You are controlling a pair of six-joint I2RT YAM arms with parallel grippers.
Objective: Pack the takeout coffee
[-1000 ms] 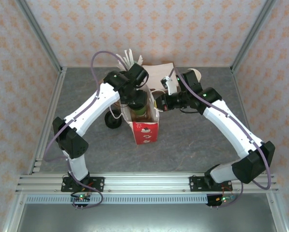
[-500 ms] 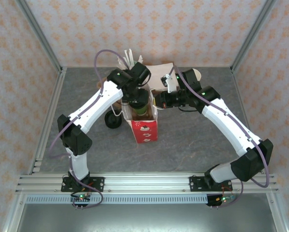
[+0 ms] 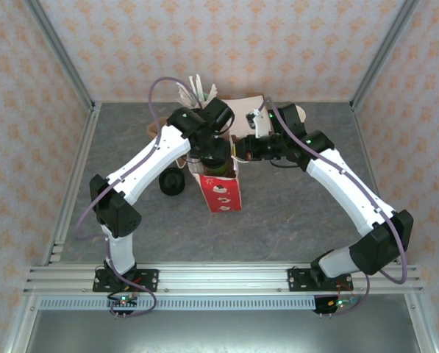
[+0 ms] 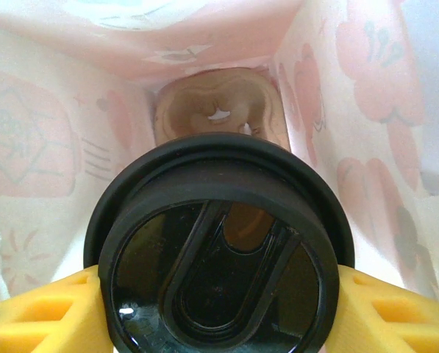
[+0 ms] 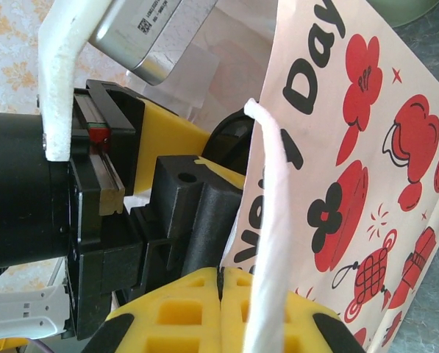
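The takeout coffee [image 4: 218, 257], a dark cup under a round black lid, hangs inside the red-and-white bag [image 3: 223, 194]. My left gripper [image 4: 218, 312] is shut on it, a yellow finger [image 4: 35, 316] pressing each side of the cup. The bag's pink inner walls [image 4: 50, 147] surround the lid, and a brown moulded cup holder lies below it. My right gripper [image 5: 220, 276] is shut on the bag's top edge [image 5: 278, 184], next to the white rope handle [image 5: 272, 220]. In the top view the left gripper [image 3: 208, 156] reaches down into the bag mouth, with the right gripper [image 3: 238, 153] at its right rim.
A small black round object [image 3: 171, 182] lies on the grey table left of the bag. A cup of white sticks [image 3: 193, 92] and a tan sheet [image 3: 245, 104] stand behind the bag, a tan cup shape [image 3: 296, 112] farther right. Metal rails edge the table.
The left wrist has shifted slightly to the right over the bag mouth, and the cup stays at the same height. The bag has nudged back a little. The right gripper keeps its hold.
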